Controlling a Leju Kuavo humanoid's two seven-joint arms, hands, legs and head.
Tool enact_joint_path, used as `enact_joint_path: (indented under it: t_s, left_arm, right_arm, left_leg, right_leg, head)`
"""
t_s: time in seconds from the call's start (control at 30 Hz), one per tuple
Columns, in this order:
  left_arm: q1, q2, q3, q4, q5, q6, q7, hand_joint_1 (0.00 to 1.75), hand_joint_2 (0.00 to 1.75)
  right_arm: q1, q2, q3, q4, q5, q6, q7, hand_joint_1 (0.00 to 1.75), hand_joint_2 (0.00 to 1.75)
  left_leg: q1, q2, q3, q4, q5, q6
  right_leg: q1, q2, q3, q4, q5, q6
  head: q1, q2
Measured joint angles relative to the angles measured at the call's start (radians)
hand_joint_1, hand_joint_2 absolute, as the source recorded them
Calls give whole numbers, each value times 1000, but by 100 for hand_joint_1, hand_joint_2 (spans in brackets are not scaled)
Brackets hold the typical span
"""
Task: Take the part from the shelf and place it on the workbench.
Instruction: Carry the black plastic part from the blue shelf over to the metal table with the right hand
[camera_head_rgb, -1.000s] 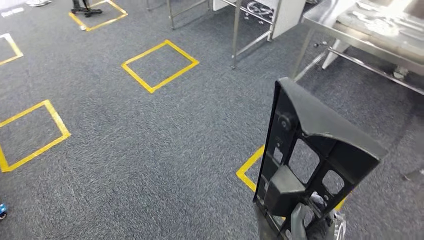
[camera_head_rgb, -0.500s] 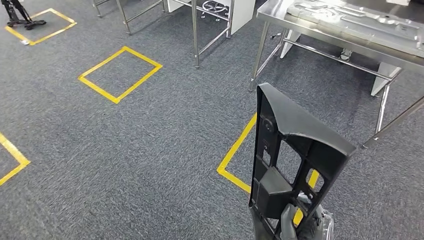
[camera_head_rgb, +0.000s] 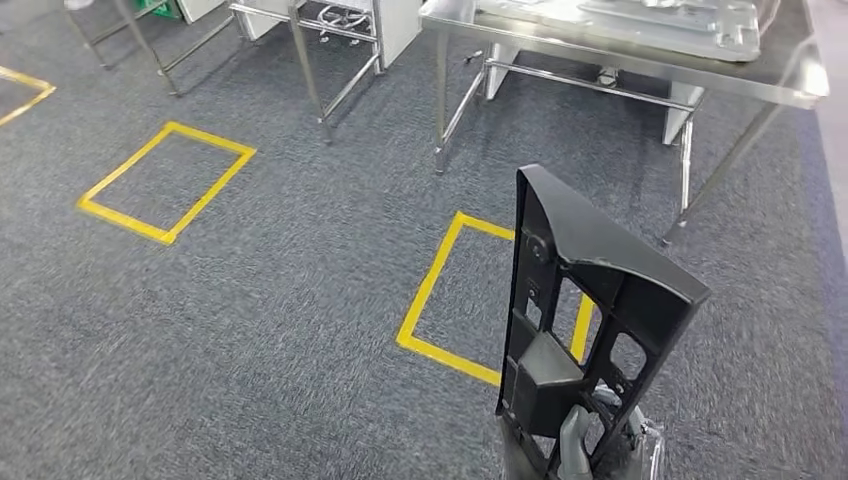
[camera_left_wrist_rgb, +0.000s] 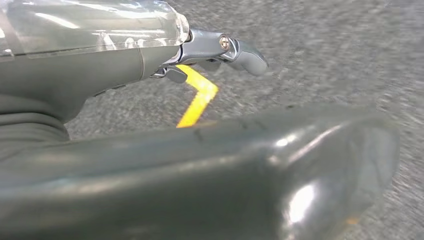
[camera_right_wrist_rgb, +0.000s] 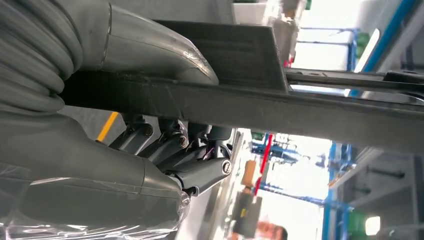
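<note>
Nearest, at the lower edge of the head view: right hand (camera_head_rgb: 585, 450) gripping the part (camera_head_rgb: 590, 300) by its lower end, thumb up against the frame. In the right wrist view, thumb (camera_right_wrist_rgb: 150, 50) pressed on one side of the dark bar of the part (camera_right_wrist_rgb: 300, 107), fingers (camera_right_wrist_rgb: 175, 150) curled round the other. Part black, openwork, held upright and a little tilted, above the carpet (camera_head_rgb: 250, 330), wide end uppermost. Left hand (camera_left_wrist_rgb: 220, 47) hanging over the carpet, holding nothing, fingers stretched out. Just behind the part on the floor, a yellow tape square (camera_head_rgb: 430, 290); another square (camera_head_rgb: 165, 180) farther left. Beyond, a steel worktop (camera_head_rgb: 620, 55) on thin legs, well apart from the part, with pale flat pieces (camera_head_rgb: 650, 20) lying on top. Left of the worktop, more metal frames (camera_head_rgb: 310, 60) standing on the carpet
</note>
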Motion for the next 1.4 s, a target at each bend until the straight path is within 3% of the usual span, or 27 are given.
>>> enact_joint_path:
  t_s: [0.07, 0.1, 0.13, 0.17, 0.2, 0.27, 0.33, 0.4, 0.43, 0.47, 0.53, 0.6, 0.63, 0.67, 0.77, 0.83, 0.9, 0.97, 1.0, 1.07, 1.1, 1.13, 1.17, 1.2, 1.27, 1.33, 1.4]
  left_arm:
    - [3, 7, 1, 5, 2, 2, -2, 0, 0]
    - [6, 10, 2, 8, 2, 3, -2, 0, 0]
    - [7, 12, 3, 10, 2, 3, -2, 0, 0]
    - [8, 14, 4, 13, 2, 3, -2, 0, 0]
    - [7, 17, 4, 15, 1, 3, -2, 0, 0]
    - [7, 22, 5, 19, 1, 3, -2, 0, 0]
    - [8, 25, 6, 22, 0, 3, -1, 0, 0]
    - [6, 27, 7, 25, -1, 3, 0, 0, 0]
    - [5, 27, 7, 27, -2, 3, -1, 0, 0]
    - [5, 28, 7, 29, -3, 3, -1, 0, 0]
    - [7, 29, 7, 31, -4, 3, -2, 0, 0]
    - [10, 31, 8, 33, -4, 3, -2, 0, 0]
    - [11, 32, 8, 34, -3, 2, -2, 0, 0]
    - [10, 32, 8, 36, 0, 0, -2, 0, 0]
    - [7, 32, 11, 40, 15, -11, -6, 0, 0]
    - [5, 33, 16, 42, 19, -16, -10, 0, 0]
    - [0, 34, 20, 43, 20, -18, -12, 0, 0]
    - [-4, 35, 22, 45, 20, -18, -14, 0, 0]
    - [-4, 35, 23, 45, 20, -19, -14, 0, 0]
    - [-1, 36, 24, 46, 21, -18, -14, 0, 0]
    - [1, 37, 25, 46, 22, -18, -14, 0, 0]
    - [3, 37, 25, 46, 23, -19, -14, 0, 0]
    - [4, 38, 25, 47, 24, -20, -15, 0, 0]
    - [5, 38, 26, 47, 26, -23, -15, 0, 0]
    - [4, 41, 28, 47, 31, -28, -18, 0, 0]
    - [0, 43, 31, 47, 34, -30, -20, 0, 0]
    - [-3, 45, 32, 47, 36, -31, -19, 0, 0]
  right_arm:
    - [-2, -8, 11, 2, -5, -4, 3, 175, 175]
    - [-3, -12, 14, 3, -7, -5, 4, 175, 175]
    - [-2, -16, 18, 5, -9, -7, 5, 175, 175]
    - [-2, -20, 22, 6, -12, -9, 6, 175, 175]
    - [-2, -24, 26, 6, -16, -13, 7, 175, 175]
    - [-3, -30, 32, 7, -22, -19, 9, 175, 175]
    - [-3, -36, 37, 7, -25, -22, 11, 175, 175]
    - [-1, -41, 41, 8, -28, -24, 14, 175, 175]
    - [0, -44, 43, 8, -29, -26, 15, 175, 175]
    - [-1, -47, 46, 8, -30, -27, 15, 175, 175]
    - [-3, -54, 50, 9, -32, -30, 16, 175, 175]
    - [-5, -60, 52, 11, -33, -32, 16, 175, 175]
    - [-4, -62, 53, 12, -34, -33, 16, 175, 175]
    - [-4, -64, 53, 13, -35, -36, 17, 175, 175]
    - [-5, -70, 56, 14, -38, -44, 20, 175, 175]
    - [-6, -73, 60, 14, -40, -47, 22, 175, 175]
    - [-6, -76, 63, 14, -41, -50, 24, 175, 175]
    - [-4, -78, 66, 14, -42, -53, 24, 175, 175]
    - [-5, -78, 68, 14, -43, -54, 24, 175, 175]
    - [-7, -80, 72, 14, -43, -54, 24, 175, 175]
    - [-7, -80, 74, 14, -43, -54, 25, 175, 175]
    - [-7, -81, 74, 14, -43, -55, 25, 175, 175]
    - [-7, -82, 75, 14, -41, -58, 25, 175, 175]
    - [-7, -82, 76, 14, -35, -67, 27, 175, 175]
    - [-5, -83, 77, 14, -14, -94, 35, 175, 175]
    - [-3, -83, 78, 14, 8, -123, 44, 175, 175]
    - [-4, -83, 79, 14, 17, -146, 54, 175, 175]
  left_leg:
    - [1, -43, -68, 138, -65, -3]
    - [1, -49, -97, 193, -79, -4]
    - [1, -51, -113, 214, -73, -4]
    - [1, -53, -110, 194, -45, -3]
    - [2, -60, -90, 136, -4, -2]
    - [6, -113, -39, 2, 61, 5]
    - [6, -151, -18, -56, 74, 13]
    - [4, -132, -15, -62, 76, 24]
    - [4, -119, -12, -67, 80, 31]
    - [6, -105, -9, -73, 84, 38]
    - [7, -74, -5, -81, 86, 48]
    - [5, -41, -4, -81, 83, 49]
    - [5, -25, -3, -81, 81, 49]
    - [5, -10, -1, -80, 78, 47]
    - [3, 25, 14, -80, 67, 35]
    - [0, 43, 22, -81, 59, 24]
    - [-1, 61, 33, -86, 56, 12]
    - [2, 43, 35, -70, 38, 2]
    - [4, 17, 21, -34, 14, -2]
    - [6, -36, -42, 95, -53, -5]
    - [6, -46, -76, 161, -77, -6]
    - [6, -50, -100, 201, -81, -6]
    - [6, -51, -107, 200, -63, -4]
    - [6, -53, -96, 161, -26, 0]
    - [5, -65, -47, 27, 52, 10]
    - [1, -79, -19, -53, 76, 20]
    - [-3, -81, -16, -66, 72, 27]
  right_leg:
    - [1, 28, -2, 0, 1, -6]
    - [2, 43, -2, 1, 1, -7]
    - [2, 59, -2, 3, 0, -7]
    - [2, 76, -1, 6, 0, -6]
    - [2, 92, 0, 9, -2, -4]
    - [2, 120, -4, 18, -6, 3]
    - [0, 143, -13, 24, -7, 15]
    - [-4, 163, -19, 22, -3, 30]
    - [-3, 150, -22, 28, -6, 36]
    - [-2, 123, -31, 46, -19, 41]
    - [-1, 52, -78, 141, -74, 51]
    - [-4, 26, -141, 262, -123, 59]
    - [-6, 23, -155, 288, -124, 61]
    - [-7, 19, -147, 273, -105, 62]
    - [-4, -31, -41, 81, -18, 54]
    - [5, -50, -7, 17, -6, 41]
    - [9, -29, -8, 13, -7, 28]
    - [5, -7, -4, 4, -1, 14]
    - [1, 4, -1, 0, 2, 8]
    - [1, 28, -1, -2, 3, -1]
    - [2, 42, -1, -1, 3, -3]
    - [4, 57, -1, 0, 3, -4]
    - [5, 71, -1, 2, 2, -4]
    - [6, 83, 1, 4, 0, -5]
    - [8, 100, 4, 10, -7, -3]
    - [9, 110, 3, 15, -14, 7]
    - [7, 115, -1, 15, -16, 21]
  head:
    - [-3, 0]
    - [-3, 0]
    - [-3, 0]
    - [-3, 0]
    - [-3, 0]
    - [-2, 0]
    - [-2, 0]
    - [-2, 0]
    - [-2, 0]
    - [1, 0]
    - [5, 0]
    - [6, 0]
    - [7, 0]
    - [7, 0]
    - [7, 0]
    - [6, 0]
    - [6, 0]
    - [4, 0]
    - [2, 0]
    - [-3, 0]
    - [-3, 0]
    - [-3, 0]
    - [-3, 0]
    - [-3, 0]
    - [-3, 0]
    - [-2, 0]
    - [-2, 0]
